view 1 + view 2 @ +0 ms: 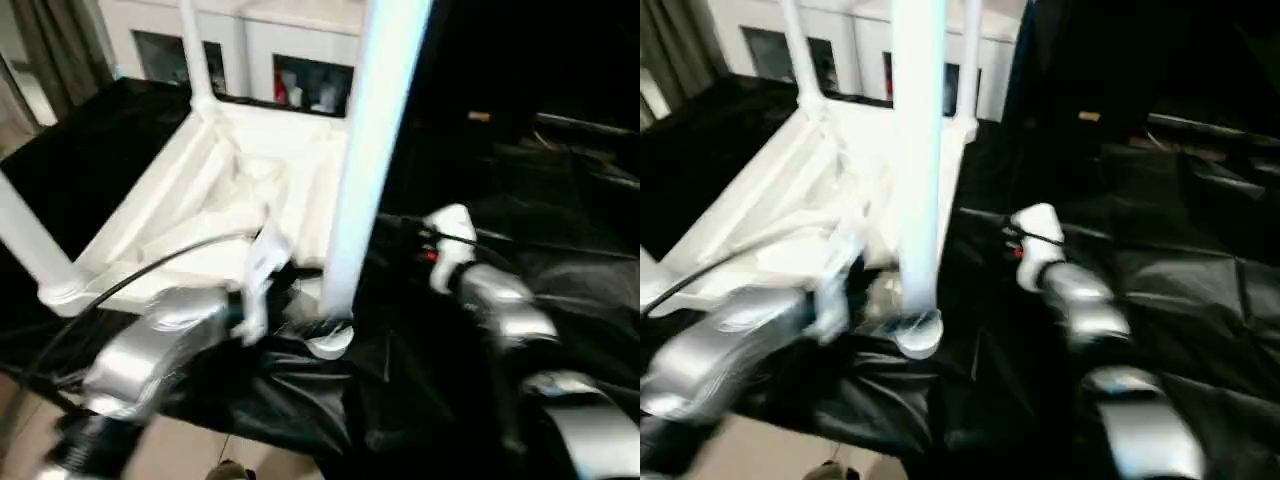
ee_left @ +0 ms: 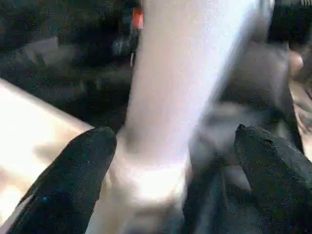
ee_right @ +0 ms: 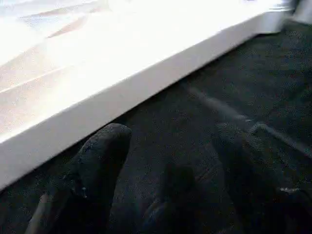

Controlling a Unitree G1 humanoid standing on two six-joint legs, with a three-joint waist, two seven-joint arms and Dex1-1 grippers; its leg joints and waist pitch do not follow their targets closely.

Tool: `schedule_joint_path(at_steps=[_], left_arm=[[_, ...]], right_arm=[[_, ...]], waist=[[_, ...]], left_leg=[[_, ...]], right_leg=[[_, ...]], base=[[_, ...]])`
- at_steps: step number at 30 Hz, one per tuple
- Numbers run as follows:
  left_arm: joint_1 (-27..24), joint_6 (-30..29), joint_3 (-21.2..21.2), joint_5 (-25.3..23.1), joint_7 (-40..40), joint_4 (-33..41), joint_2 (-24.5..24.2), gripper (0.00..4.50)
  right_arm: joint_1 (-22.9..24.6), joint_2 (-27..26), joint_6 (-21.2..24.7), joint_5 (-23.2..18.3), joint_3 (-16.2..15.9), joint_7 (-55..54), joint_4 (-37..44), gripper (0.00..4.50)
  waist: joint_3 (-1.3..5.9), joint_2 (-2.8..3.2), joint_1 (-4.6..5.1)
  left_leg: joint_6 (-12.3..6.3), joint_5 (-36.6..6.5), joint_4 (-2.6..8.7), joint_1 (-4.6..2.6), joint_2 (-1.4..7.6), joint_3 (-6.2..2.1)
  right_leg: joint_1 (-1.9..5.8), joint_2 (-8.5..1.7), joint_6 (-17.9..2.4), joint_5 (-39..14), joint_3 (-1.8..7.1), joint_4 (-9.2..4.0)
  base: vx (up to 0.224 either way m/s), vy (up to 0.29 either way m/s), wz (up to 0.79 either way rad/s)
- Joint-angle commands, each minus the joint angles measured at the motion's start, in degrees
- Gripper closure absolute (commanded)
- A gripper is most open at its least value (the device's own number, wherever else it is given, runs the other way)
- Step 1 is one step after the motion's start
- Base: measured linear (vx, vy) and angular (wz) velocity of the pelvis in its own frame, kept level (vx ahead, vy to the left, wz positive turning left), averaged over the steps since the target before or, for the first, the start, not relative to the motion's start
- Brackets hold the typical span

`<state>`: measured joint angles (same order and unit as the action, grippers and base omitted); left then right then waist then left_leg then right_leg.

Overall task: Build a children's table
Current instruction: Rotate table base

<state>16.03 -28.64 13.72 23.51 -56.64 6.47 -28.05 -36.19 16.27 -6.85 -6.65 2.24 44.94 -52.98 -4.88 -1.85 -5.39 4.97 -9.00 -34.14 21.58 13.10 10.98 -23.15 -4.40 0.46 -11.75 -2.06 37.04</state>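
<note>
My left gripper (image 2: pixel 170 161) has its jaws spread wide on either side of the near leg (image 1: pixel 365 150), close to where it seats in the corner socket of the upturned tabletop (image 1: pixel 250 190) on the black-draped desk (image 1: pixel 560 240); no finger seems to touch it yet. To do this well, I judge I should centre the leg between my fingers (image 2: pixel 73 180) before closing, then press straight down along its axis so it seats without tilting. My right gripper (image 3: pixel 165 185), jaws partly open and empty, hovers just beside the tabletop's rim and could steady it. I can read no writing or brand.
</note>
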Motion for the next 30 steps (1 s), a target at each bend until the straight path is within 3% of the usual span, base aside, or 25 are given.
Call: schedule_joint_path(at_steps=[1,2,3,6,7,12,14,15,16,17,20,21,24,25,27,28,30], left_arm=[[0.58,-0.75,1.23,0.38,-3.69,1.51,-1.35,0.20],[0.58,-0.75,1.23,0.38,-3.69,1.51,-1.35,0.31],[1.28,-0.13,2.49,-0.19,-6.10,0.52,-3.22,0.31],[2.76,1.58,4.04,-2.19,-8.28,-1.79,-5.03,0.52],[4.82,5.32,5.05,-5.70,-8.91,-5.48,-5.60,0.71],[11.15,12.62,7.19,-11.76,-10.98,-16.46,-5.84,1.09],[12.29,13.85,7.47,-12.47,-11.32,-18.56,-5.67,1.20],[12.93,14.58,7.61,-12.68,-11.39,-19.78,-5.55,1.30],[13.91,15.36,7.86,-13.05,-11.56,-21.49,-5.51,1.42],[15.64,16.75,8.45,-13.80,-12.37,-24.61,-5.44,1.53],[17.01,18.42,8.75,-14.88,-13.66,-28.00,-4.83,1.63],[17.25,19.04,8.91,-15.34,-14.30,-28.97,-4.53,1.74],[17.45,18.99,9.91,-16.04,-16.71,-29.65,-4.72,2.00],[17.41,18.62,10.03,-15.95,-17.19,-29.47,-4.89,2.02],[17.59,17.65,10.56,-15.65,-18.68,-29.49,-5.30,2.34],[17.58,16.79,10.50,-15.12,-19.60,-28.90,-5.73,2.41],[17.56,15.15,9.79,-14.14,-20.53,-28.00,-5.98,2.45]], right_arm=[[0.87,1.35,1.70,-1.15,-0.86,5.27,3.71,1.32],[0.87,1.35,1.70,-1.15,-0.86,5.27,3.71,1.32],[1.99,2.80,2.57,-1.74,-1.65,8.42,6.13,1.32],[3.47,4.64,3.49,-2.12,-2.72,11.85,9.16,1.32],[5.11,6.24,4.80,-2.36,-3.69,14.46,12.64,1.32],[10.98,11.20,10.40,-3.57,-7.51,23.89,25.00,1.32],[11.94,12.18,11.51,-3.83,-8.28,25.72,27.09,1.32],[12.39,12.72,12.16,-3.94,-8.64,26.51,28.17,1.32],[12.86,13.44,13.20,-4.19,-9.10,27.30,29.77,1.32],[13.63,14.66,15.14,-4.75,-9.94,28.32,32.91,1.32],[14.44,15.67,16.36,-4.67,-10.91,28.97,36.13,1.32],[14.92,15.93,16.68,-4.52,-10.89,28.79,37.18,1.32],[16.11,16.67,18.78,-4.82,-10.78,28.87,40.66,1.32],[16.27,16.82,19.23,-4.95,-10.79,28.99,41.22,1.32],[17.01,17.87,21.19,-5.71,-10.94,29.51,43.25,1.32],[17.17,18.40,22.09,-5.92,-11.13,29.72,44.06,1.32],[17.19,19.01,23.20,-6.32,-11.26,30.03,45.04,1.32]], waist=[[4.99,1.18,-0.35],[5.01,1.35,-0.41],[4.96,1.97,-0.50],[4.99,1.67,-1.00],[4.93,2.08,-1.13],[5.05,2.03,-1.93],[5.41,2.07,-2.04],[5.12,1.66,-1.66],[5.14,1.55,-1.48],[4.61,1.21,-1.22],[4.61,1.27,-0.98],[4.39,0.70,-0.75],[4.29,0.91,-0.74],[4.06,0.40,-0.71],[4.00,0.37,-0.55],[3.70,-0.42,-0.43],[3.60,-0.34,-0.32]], left_leg=[[0.18,-13.32,3.59,-1.17,-0.15,0.00],[0.37,-14.02,3.62,-1.20,-0.19,-0.02],[0.73,-14.66,3.62,-1.23,-0.18,-0.10],[0.52,-15.87,3.61,-1.40,-0.24,0.00],[0.34,-16.55,3.61,-1.43,-0.35,0.03],[0.44,-16.21,3.72,-1.21,-0.46,-0.21],[0.34,-15.38,3.62,-1.14,-0.32,-0.33],[0.24,-14.95,3.72,-0.78,-0.38,-0.34],[0.20,-14.77,3.76,-0.79,-0.39,-0.39],[-0.38,-15.10,3.72,-0.95,-0.46,-0.18],[-0.48,-14.89,3.78,-0.96,-0.33,-0.30],[-0.70,-14.88,3.80,-0.92,-0.36,-0.19],[-0.68,-14.95,3.94,-1.08,-0.17,-0.25],[-0.86,-14.77,4.03,-1.03,-0.15,-0.24],[-1.03,-14.51,4.08,-1.04,-0.08,-0.23],[-1.41,-14.21,4.08,-0.93,-0.08,-0.21],[-1.29,-14.41,4.18,-1.05,0.04,-0.18]], right_leg=[[2.66,-2.02,-14.14,-4.28,1.55,-4.02],[2.68,-2.04,-14.75,-4.37,1.49,-4.02],[2.58,-2.08,-15.06,-4.61,1.46,-3.95],[2.60,-1.94,-14.94,-5.39,1.43,-4.23],[2.51,-1.85,-14.52,-6.68,1.46,-4.54],[2.88,-2.11,-11.30,-11.14,1.71,-5.12],[2.87,-2.34,-11.73,-9.92,1.64,-4.70],[2.90,-2.31,-11.88,-9.51,1.63,-4.77],[2.88,-2.29,-12.09,-9.61,1.52,-4.73],[2.49,-2.06,-12.01,-10.31,1.69,-5.11],[2.53,-2.33,-11.64,-11.61,1.73,-5.01],[2.41,-2.25,-11.44,-12.14,1.77,-5.25],[2.23,-2.45,-11.15,-13.33,1.89,-5.23],[2.22,-2.41,-11.11,-13.35,1.89,-5.25],[2.15,-2.39,-11.37,-12.60,1.88,-5.16],[2.10,-2.42,-11.15,-13.22,1.88,-5.14],[1.95,-2.56,-10.93,-14.70,1.95,-5.27]], base=[[0.000,0.000,0.00],[0.000,0.000,0.00],[0.000,0.000,0.00],[0.000,0.000,0.00],[0.000,0.000,0.00],[0.000,0.000,0.00],[0.000,0.000,0.00],[0.000,0.000,0.00],[0.000,0.000,0.00],[0.000,0.000,0.00],[0.000,0.000,0.00],[0.000,0.000,0.00],[0.000,0.000,0.00],[0.000,0.000,0.00],[0.000,0.000,0.00],[0.000,0.000,0.00],[0.000,0.000,0.00]])
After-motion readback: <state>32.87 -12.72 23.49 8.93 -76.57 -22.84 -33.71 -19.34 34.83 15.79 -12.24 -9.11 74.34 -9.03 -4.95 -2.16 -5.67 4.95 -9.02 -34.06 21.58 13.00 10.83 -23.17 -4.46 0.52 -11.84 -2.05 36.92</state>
